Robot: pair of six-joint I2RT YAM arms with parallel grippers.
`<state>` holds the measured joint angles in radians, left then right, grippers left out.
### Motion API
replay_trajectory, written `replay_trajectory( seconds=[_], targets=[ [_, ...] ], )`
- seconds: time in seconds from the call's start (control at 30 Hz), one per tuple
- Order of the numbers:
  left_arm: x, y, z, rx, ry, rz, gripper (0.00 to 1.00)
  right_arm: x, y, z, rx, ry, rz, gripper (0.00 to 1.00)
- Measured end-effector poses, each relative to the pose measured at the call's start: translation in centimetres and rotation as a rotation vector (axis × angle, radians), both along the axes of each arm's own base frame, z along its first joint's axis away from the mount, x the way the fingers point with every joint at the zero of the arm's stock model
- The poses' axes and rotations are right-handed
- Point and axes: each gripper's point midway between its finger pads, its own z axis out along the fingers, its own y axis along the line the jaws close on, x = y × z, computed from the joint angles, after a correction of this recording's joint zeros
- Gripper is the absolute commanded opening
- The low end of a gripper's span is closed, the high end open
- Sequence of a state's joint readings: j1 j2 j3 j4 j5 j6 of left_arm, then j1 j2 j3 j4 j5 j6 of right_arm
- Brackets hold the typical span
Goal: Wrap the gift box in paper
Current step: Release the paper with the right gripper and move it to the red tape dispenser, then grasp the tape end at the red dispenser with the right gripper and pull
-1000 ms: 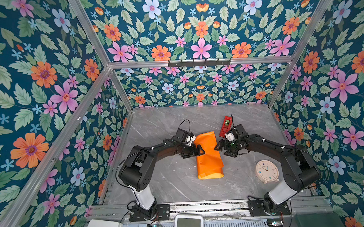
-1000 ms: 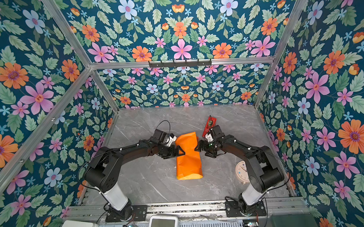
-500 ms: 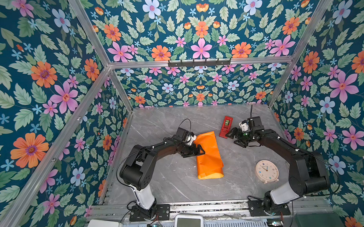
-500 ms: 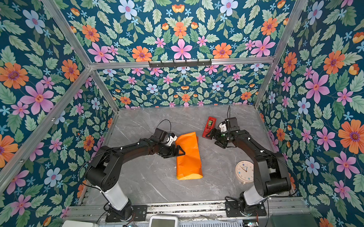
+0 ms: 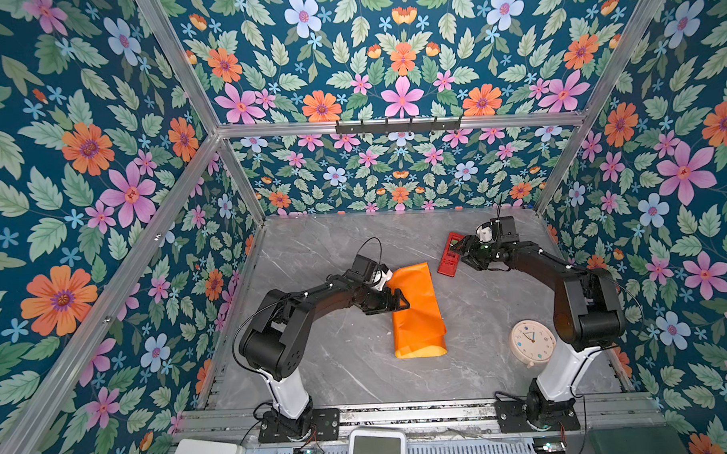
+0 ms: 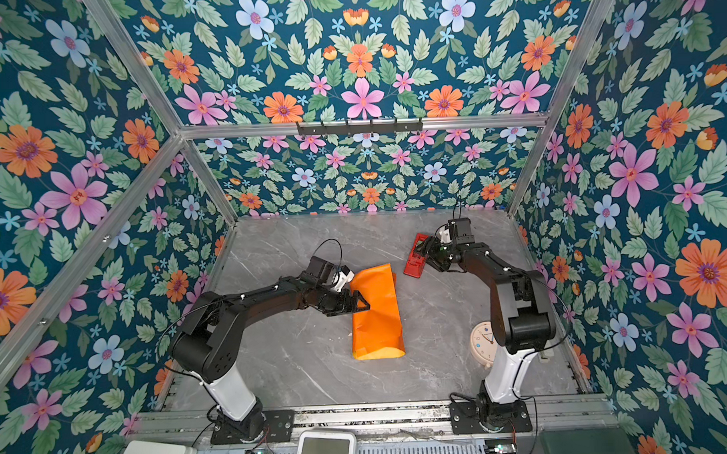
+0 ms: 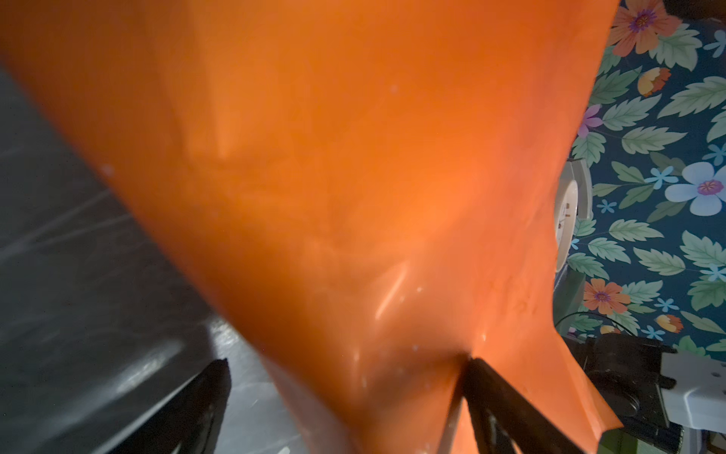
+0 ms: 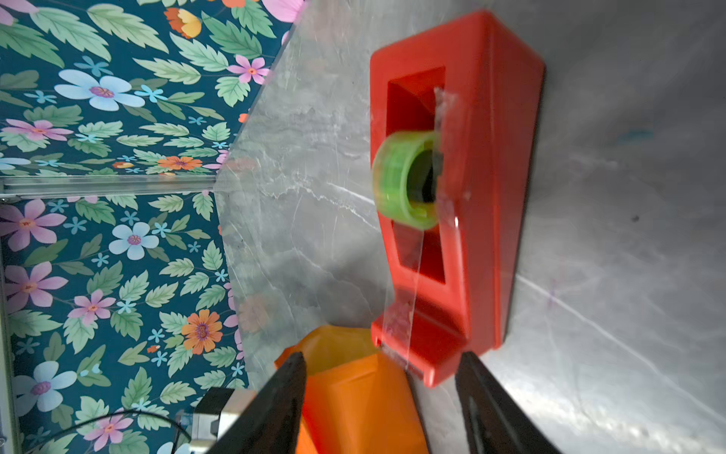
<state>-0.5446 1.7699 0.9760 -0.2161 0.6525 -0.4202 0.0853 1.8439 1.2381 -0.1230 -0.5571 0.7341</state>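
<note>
Jaws apart, left gripper (image 7: 345, 367), right gripper (image 8: 382, 357); clock (image 5: 532, 342) print likely unreadable

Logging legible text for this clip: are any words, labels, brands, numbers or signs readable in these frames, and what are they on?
No text can be quoted from these frames.
On the clock: dial markings, too small to read.
On the tape dispenser: plain red, no label shows.
On the paper: plain orange, no print.
On the display unit at the front rail: no characters visible on its screen.
</note>
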Motion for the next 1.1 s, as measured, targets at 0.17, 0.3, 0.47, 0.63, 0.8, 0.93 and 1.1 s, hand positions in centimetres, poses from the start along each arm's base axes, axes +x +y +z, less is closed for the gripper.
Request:
replay_trajectory(
  seconds=[0.17, 0.3, 0.47, 0.63, 0.8, 0.93, 1.1],
  targets=[
    [0.0, 0.0, 0.0, 0.0, 0.0, 0.0, 0.94, 1.1, 0.5, -1.5, 0.033, 0.027, 0.008, 0.52],
    [0.0, 0.0, -0.1, 0.001, 0.002, 0.0, 0.94, 1.6, 1.1, -2.2, 0.061, 0.028, 0.031, 0.47],
    [0.0, 0.0, -0.1, 0.002, 0.003, 0.0, 0.94, 2.0, 1.6, -2.5, 0.102, 0.026, 0.042, 0.4],
    [0.0, 0.0, -0.1, 0.002, 0.003, 0.0, 0.94, 1.9, 1.8, -2.9, 0.115, 0.017, 0.05, 0.35],
    [0.0, 0.0, 0.0, -0.001, -0.001, -0.001, 0.94, 1.8, 1.8, -3.2, 0.13, 0.006, 0.044, 0.28],
    [0.0, 0.0, 0.0, 0.0, -0.003, -0.002, 0.94, 1.7, 1.8, -3.4, 0.135, 0.0, 0.044, 0.22],
    [0.0, 0.0, 0.0, 0.0, -0.002, -0.002, 0.94, 1.5, 1.7, -3.6, 0.134, 0.01, 0.032, 0.13]
  ],
)
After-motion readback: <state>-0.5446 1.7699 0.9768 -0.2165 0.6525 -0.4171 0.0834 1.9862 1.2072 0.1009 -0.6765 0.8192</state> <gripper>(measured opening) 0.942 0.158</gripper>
